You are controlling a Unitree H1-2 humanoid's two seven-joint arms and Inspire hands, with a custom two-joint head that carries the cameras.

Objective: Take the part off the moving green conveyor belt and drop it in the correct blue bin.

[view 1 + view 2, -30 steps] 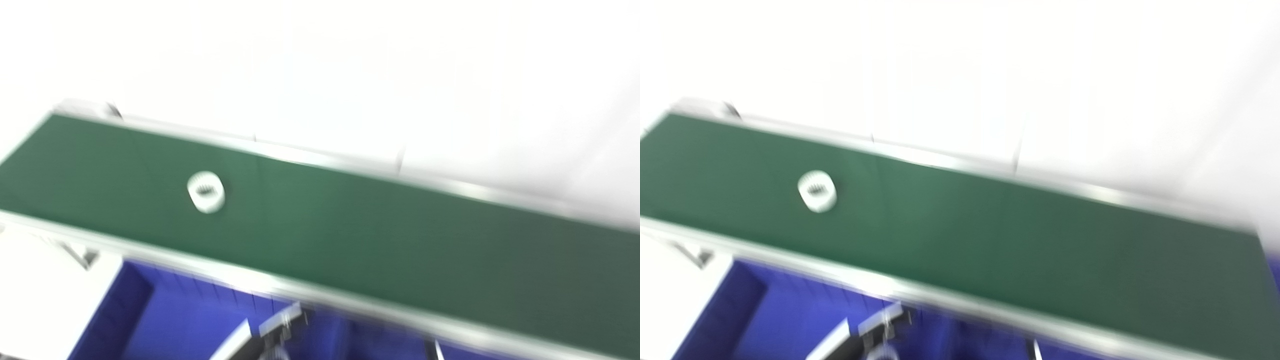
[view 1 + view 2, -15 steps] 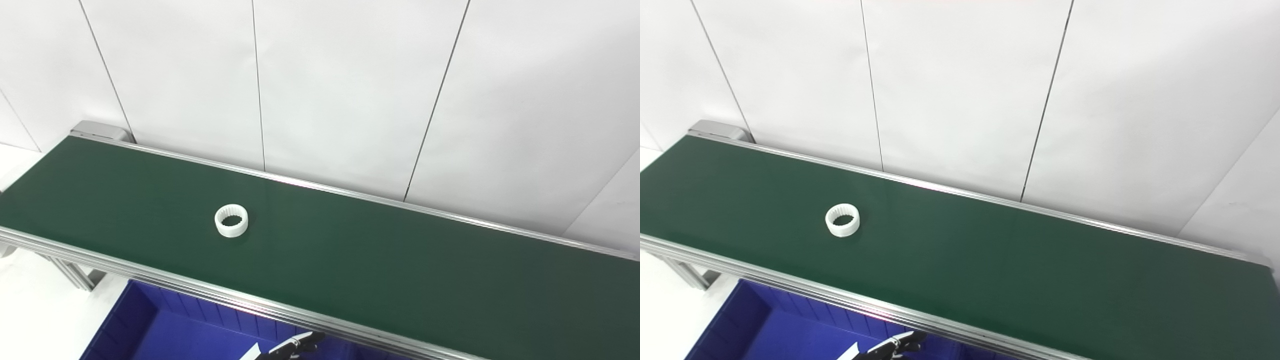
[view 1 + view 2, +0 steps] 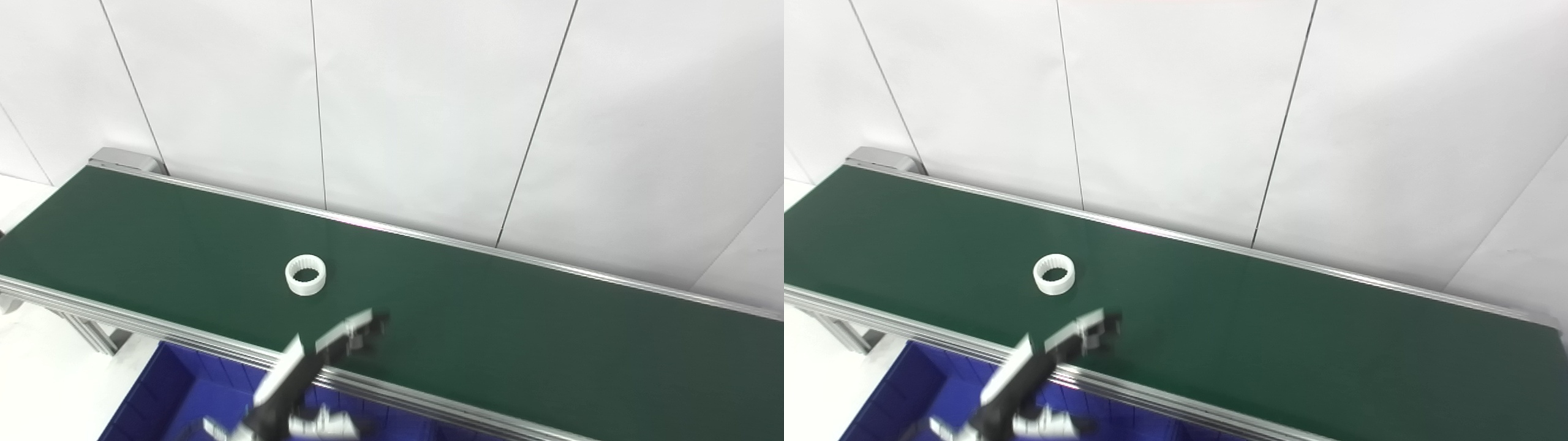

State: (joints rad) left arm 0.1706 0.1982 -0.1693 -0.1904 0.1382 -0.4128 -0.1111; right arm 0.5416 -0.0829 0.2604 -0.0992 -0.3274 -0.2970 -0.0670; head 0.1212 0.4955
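A white ring-shaped part [image 3: 305, 275] with a toothed inner face lies flat on the green conveyor belt [image 3: 520, 331], left of the middle; it also shows in the right eye view [image 3: 1054, 275]. My left hand [image 3: 353, 332] is raised over the belt's near edge, just right of the part and nearer to me, apart from it. The hand is motion-blurred; its fingers reach forward and hold nothing. It shows in the right eye view too [image 3: 1085, 334]. My right hand is out of view.
A blue bin [image 3: 177, 392] sits below the belt's near aluminium rail [image 3: 153, 327], at the bottom left. A white panelled wall [image 3: 429, 122] stands right behind the belt. The belt's end roller housing [image 3: 125, 159] is at the far left.
The part has travelled right along the belt. My left hand has risen from below the near rail to over the belt's front edge. The view was blurred a second ago and is steady now.
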